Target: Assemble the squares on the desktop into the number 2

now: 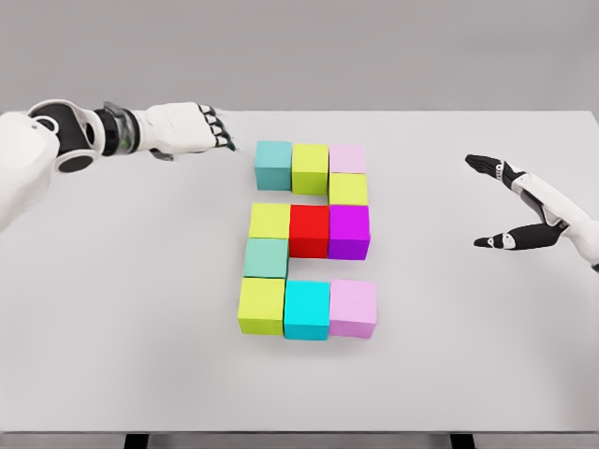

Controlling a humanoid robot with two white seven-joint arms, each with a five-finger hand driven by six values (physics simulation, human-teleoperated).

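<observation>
1. From my head view, I am looking at the squares (309, 238) sitting mid-table as a finished-looking 2, its long axis running far to near, top row far.
2. I am holding my left hand (187, 128) empty, fingers loosely curled, just left of the teal top square (273, 165).
3. I am holding my right hand (524, 210) spread open and empty, well apart to the right.

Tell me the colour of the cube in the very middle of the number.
Red, seen in the head view.
</observation>
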